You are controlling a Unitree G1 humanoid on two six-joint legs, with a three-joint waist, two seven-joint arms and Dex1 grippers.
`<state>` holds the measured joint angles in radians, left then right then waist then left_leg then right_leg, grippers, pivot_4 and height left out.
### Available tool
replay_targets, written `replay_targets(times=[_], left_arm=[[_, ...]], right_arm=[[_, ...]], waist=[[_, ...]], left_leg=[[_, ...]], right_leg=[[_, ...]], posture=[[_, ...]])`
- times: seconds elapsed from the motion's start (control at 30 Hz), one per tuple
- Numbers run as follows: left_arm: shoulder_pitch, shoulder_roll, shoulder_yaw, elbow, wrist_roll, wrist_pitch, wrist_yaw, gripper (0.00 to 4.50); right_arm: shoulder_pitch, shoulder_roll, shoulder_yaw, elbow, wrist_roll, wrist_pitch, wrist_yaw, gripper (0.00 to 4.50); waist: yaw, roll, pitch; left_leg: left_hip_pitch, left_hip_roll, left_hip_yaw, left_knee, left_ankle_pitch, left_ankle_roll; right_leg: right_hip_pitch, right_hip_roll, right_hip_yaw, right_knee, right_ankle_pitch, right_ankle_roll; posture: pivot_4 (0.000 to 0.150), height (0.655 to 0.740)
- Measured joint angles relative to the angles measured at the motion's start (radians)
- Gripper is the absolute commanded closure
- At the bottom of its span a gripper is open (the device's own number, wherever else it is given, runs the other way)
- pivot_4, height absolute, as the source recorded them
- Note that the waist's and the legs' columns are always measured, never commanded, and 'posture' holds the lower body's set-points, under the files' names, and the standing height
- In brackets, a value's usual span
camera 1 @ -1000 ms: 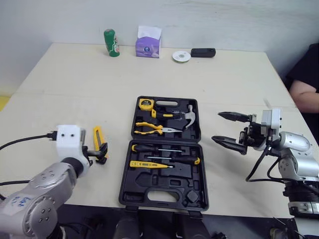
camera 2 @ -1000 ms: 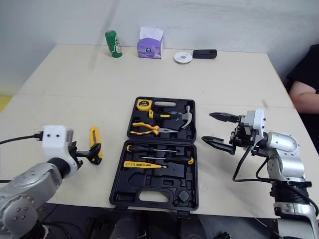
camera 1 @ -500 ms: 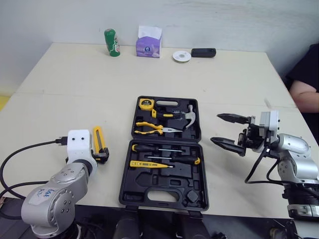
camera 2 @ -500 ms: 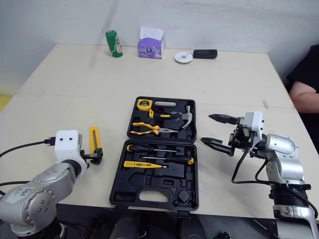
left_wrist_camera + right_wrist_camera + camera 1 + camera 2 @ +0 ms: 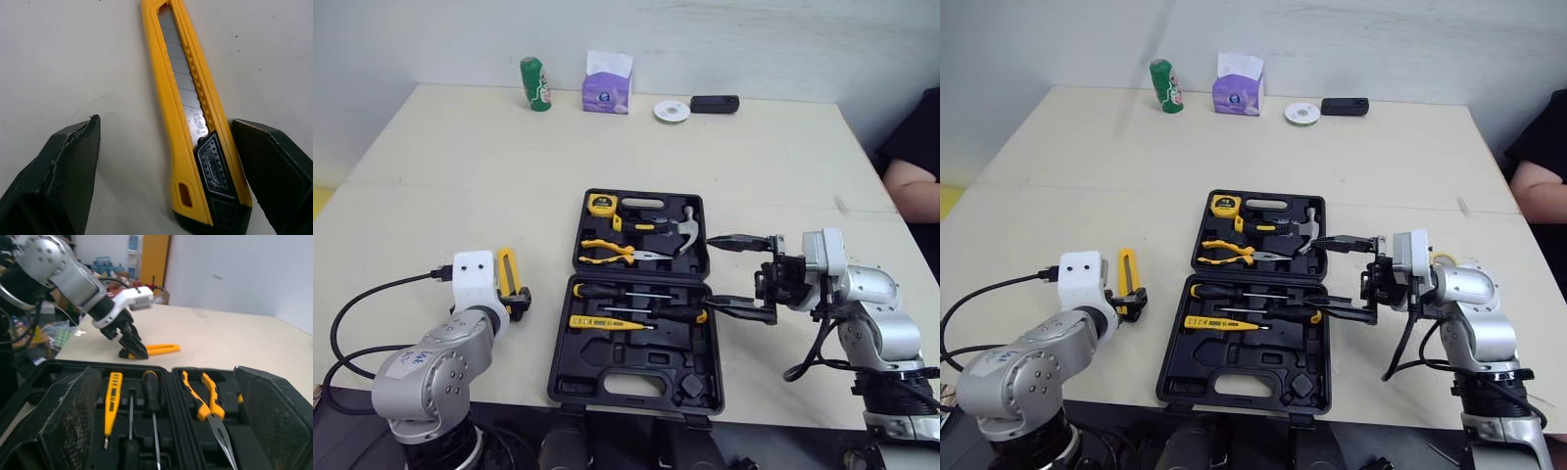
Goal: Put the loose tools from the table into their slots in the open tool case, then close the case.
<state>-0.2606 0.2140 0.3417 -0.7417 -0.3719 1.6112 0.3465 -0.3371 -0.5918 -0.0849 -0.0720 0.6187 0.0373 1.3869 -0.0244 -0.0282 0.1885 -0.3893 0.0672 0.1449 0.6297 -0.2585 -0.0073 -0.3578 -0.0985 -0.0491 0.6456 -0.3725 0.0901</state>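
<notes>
The right fingers point(image 5: 73, 416) are now reaching in over the right edge of the open case point(image 5: 607, 370), having swung in from the bare surface point(image 5: 754, 157) beside it. They are spreading wide and holding nothing. The left fingers point(image 5: 73, 166) are settling lower around the black end of the yellow knife point(image 5: 507, 272), which is lying on the surface just left of the case. They are standing wide open, 1 each side, gripping nothing yet. A grasp looks close.
</notes>
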Motion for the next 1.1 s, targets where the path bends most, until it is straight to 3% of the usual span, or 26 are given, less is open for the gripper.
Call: replay_targets(times=[0.17, 0.4, 0.87, 1.1], left_arm=[[0.005, -0.004, -0.009, 0.009, 0.016, -0.012, -0.011, 0.05], [0.021, -0.045, -0.016, 0.011, 0.028, -0.022, -0.024, 3.12], [0.038, -0.006, 0.069, 0.003, 0.063, -0.026, -0.129, 3.20], [0.097, 0.224, 0.118, 0.002, -0.007, -0.233, -0.433, 3.20]], right_arm=[[-0.009, 0.008, 0.023, -0.029, -0.002, -0.015, 0.023, 0.00], [-0.009, 0.005, 0.037, -0.051, -0.002, -0.009, 0.016, 0.00], [-0.030, -0.011, 0.035, -0.043, -0.013, 0.006, -0.017, 0.00], [-0.025, -0.028, 0.034, -0.026, -0.048, -0.018, -0.025, 0.00]], waist=[[0.002, 0.000, 0.000], [-0.004, 0.001, -0.001], [-0.007, 0.004, -0.002], [-0.003, 0.000, 0.000]], left_leg=[[0.000, 0.000, 0.000, 0.000, 0.000, 0.000], [0.002, 0.000, 0.000, -0.001, 0.000, 0.000], [0.003, 0.001, 0.000, -0.002, 0.000, -0.001], [-0.001, 0.001, 0.000, -0.002, -0.002, -0.003]], right_leg=[[0.000, 0.000, 0.000, 0.000, 0.000, 0.000], [0.001, 0.000, 0.000, 0.000, 0.000, 0.000], [0.000, 0.001, 0.001, 0.000, 0.000, -0.001], [-0.003, 0.000, 0.000, -0.002, 0.000, -0.002]], posture=[[0.150, 0.7400], [0.150, 0.7400], [0.150, 0.7400], [0.150, 0.7400]])
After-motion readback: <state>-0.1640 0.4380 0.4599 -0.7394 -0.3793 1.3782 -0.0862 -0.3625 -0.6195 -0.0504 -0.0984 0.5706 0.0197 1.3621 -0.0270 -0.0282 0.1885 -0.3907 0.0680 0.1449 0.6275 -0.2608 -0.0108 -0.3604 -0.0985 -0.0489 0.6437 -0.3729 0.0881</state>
